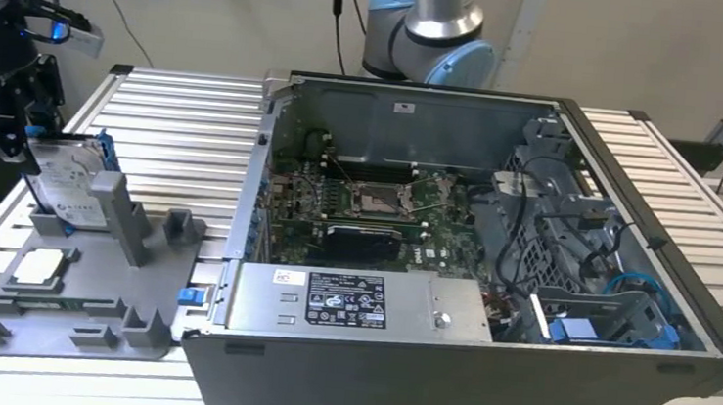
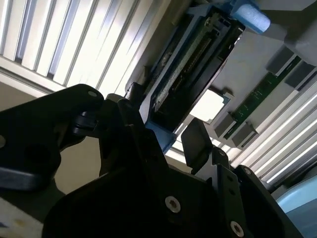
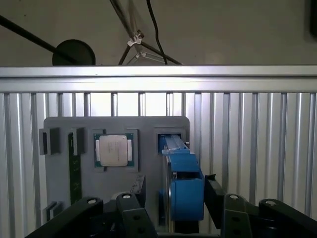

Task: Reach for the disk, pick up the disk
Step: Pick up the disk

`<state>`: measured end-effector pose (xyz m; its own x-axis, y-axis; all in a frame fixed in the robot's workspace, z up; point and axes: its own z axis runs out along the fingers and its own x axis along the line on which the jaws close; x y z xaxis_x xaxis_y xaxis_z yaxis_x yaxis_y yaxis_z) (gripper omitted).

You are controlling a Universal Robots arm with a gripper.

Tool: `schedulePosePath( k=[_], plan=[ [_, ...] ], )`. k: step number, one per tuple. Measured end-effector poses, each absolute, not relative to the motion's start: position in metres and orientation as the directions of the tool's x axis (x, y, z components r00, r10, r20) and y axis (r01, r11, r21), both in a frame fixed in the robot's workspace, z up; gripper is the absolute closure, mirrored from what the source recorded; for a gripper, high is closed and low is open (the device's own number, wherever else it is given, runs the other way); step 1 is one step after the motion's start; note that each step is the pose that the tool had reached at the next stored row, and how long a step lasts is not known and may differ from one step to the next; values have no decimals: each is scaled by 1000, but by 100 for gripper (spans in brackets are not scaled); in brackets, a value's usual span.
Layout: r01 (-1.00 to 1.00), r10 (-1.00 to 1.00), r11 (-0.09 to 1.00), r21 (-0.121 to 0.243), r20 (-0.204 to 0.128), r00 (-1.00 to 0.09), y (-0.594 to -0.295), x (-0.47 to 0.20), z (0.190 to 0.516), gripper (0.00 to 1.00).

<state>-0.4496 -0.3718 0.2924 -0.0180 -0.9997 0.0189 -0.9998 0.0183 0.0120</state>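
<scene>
The hand (image 3: 176, 184), its fingers (image 3: 213, 191) spread, straddles the blue-bracketed disk (image 3: 184, 196) standing on edge in the grey fixture (image 1: 78, 300) at the exterior view's left.

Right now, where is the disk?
The disk stands upright in the grey holder at the exterior view's left, with the open gripper straddling it.

disk (image 1: 68, 187) upright in holder (image 1: 77, 310), case (image 1: 452, 372) at exterior view's right
</scene>
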Motion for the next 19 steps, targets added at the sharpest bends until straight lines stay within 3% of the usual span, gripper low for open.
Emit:
schedulePosePath(
  k=[19],
  plan=[
    [-1000,-1000,18,12,7,-18,-370,-450,264,0]
  ],
)
